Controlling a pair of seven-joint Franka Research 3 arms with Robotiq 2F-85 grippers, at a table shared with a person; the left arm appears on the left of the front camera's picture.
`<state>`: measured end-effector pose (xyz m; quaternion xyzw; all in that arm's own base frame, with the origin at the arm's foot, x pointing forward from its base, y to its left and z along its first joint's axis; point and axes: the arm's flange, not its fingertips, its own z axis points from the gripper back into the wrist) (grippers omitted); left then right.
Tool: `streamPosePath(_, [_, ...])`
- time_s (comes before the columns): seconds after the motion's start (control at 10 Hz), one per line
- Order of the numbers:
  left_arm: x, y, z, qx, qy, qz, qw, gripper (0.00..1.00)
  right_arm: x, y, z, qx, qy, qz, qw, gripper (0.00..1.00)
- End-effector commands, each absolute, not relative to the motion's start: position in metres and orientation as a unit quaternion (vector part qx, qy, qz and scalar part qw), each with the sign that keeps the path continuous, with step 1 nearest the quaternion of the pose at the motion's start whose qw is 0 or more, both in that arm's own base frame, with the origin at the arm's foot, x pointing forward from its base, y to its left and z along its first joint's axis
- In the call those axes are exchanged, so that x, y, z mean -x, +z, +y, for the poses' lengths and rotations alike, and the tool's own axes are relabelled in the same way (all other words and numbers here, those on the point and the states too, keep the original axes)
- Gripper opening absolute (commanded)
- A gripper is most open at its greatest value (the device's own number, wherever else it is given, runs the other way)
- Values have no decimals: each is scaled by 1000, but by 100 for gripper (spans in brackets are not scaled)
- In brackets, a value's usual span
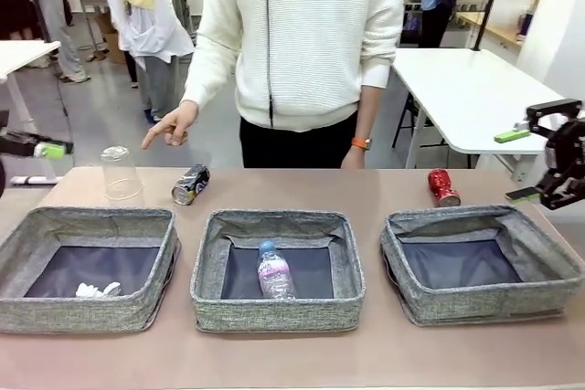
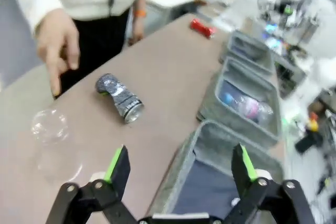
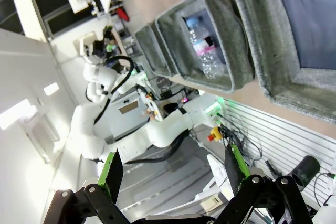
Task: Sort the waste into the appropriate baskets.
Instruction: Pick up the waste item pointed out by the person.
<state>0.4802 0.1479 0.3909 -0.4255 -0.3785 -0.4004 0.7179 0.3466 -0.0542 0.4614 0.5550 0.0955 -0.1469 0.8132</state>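
Along near table edge, soft grey woven bins: left basket holds crumpled paper ball, middle basket clear bottle. Beyond — upturned clear cup, black-silver can, red can. My left pincer, right pincer wide.

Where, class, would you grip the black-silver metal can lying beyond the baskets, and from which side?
Around the middle of the black-silver metal can, probably from above: it lies on its side on the brown table, so jaws can straddle its round body across its length.
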Motion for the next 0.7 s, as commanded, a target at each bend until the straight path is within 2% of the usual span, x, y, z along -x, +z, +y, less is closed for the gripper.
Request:
streamPosePath(0.0, [-520,367,176,426,-481,-415,644,100,-347,467,-55,-553,-148,103,813,100])
streamPosePath(0.3, [-554,340,167,318,-423,-509,679,100,-347,467,-55,-553,-148,103,813,100])
streamPosePath(0.4, [-532,348,174,392,-475,-426,663,100,-347,467,-55,-553,-148,103,813,100])
streamPosePath(0.5, [-532,348,174,392,-475,-426,663,100,-347,467,-55,-553,-148,103,813,100])
streamPosePath(0.6, [-547,338,178,361,-450,-463,673,100,-347,467,-55,-553,-148,103,813,100])
